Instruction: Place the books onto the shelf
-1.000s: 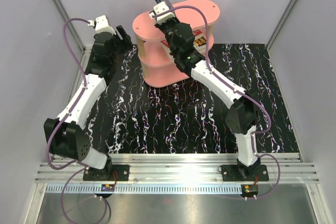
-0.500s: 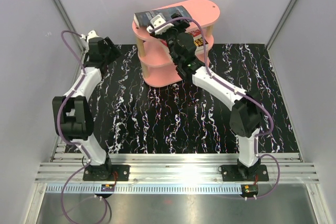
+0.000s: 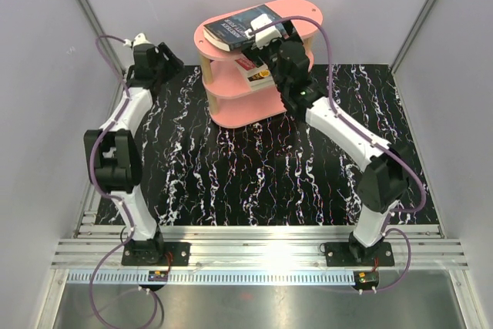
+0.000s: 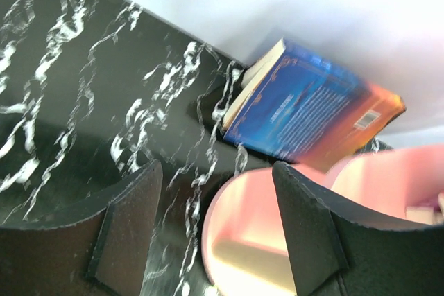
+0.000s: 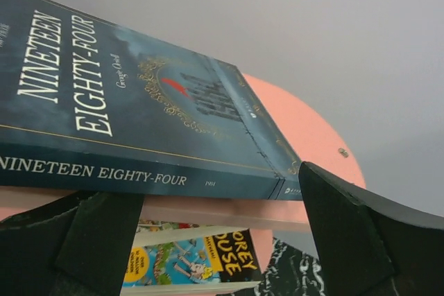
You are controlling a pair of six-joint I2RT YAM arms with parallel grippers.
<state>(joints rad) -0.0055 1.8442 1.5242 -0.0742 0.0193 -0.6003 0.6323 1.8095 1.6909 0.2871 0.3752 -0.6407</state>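
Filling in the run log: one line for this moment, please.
left gripper: open, empty, facing blue-orange book | right gripper: open, empty | Nineteen Eighty-Four: flat on shelf top

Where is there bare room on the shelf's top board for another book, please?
The shelf is bare at its top board's right end, beyond the Nineteen Eighty-Four book. The left end is crowded by that book, the open right gripper at its spine.

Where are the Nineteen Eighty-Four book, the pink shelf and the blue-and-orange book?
Nineteen Eighty-Four book (image 5: 139,116): right wrist view, on its front cover.
Pink shelf (image 3: 240,110): top view, on its bare bottom board.
Blue-and-orange book (image 4: 312,112): left wrist view, on its back cover.
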